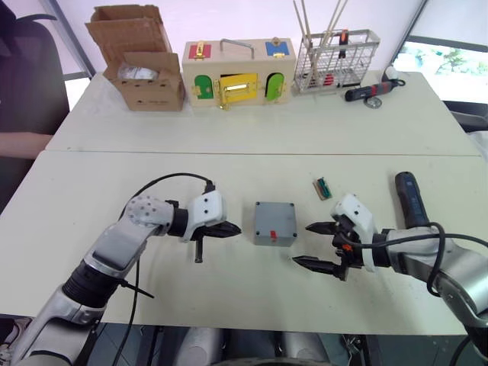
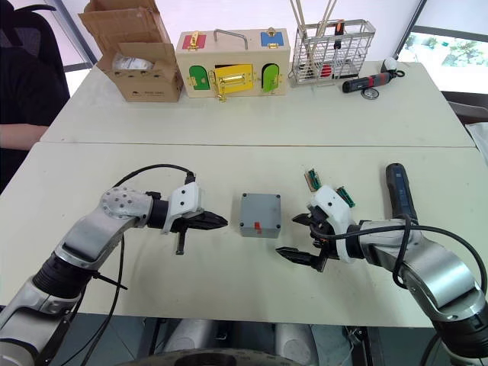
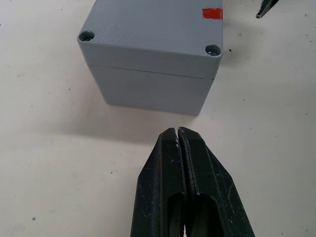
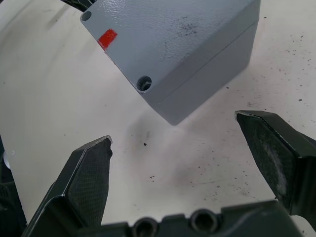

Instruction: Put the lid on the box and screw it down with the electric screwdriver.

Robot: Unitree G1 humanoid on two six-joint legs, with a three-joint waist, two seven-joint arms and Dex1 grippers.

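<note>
The grey box [image 1: 274,223] stands in the middle of the near table. The lid [image 3: 148,34] sits flat on top of it, a seam running under it, with open screw holes at its corners and a red mark near one edge. My left gripper [image 1: 235,229] is shut and empty, its tip pointing at the box's left side a short gap away. To the right of the box my right gripper [image 1: 303,244] is open, its fingers [image 4: 89,177] spread wide and holding nothing. The electric screwdriver [image 1: 410,200] lies on the table beyond my right wrist.
A small green part [image 1: 323,187] lies behind the right gripper. A short black stick [image 1: 199,250] shows under my left gripper. On the far table are a cardboard box [image 1: 145,72], a wooden box with coloured doors [image 1: 238,76], a wire rack [image 1: 335,61] and a black-and-red hand tool [image 1: 374,90].
</note>
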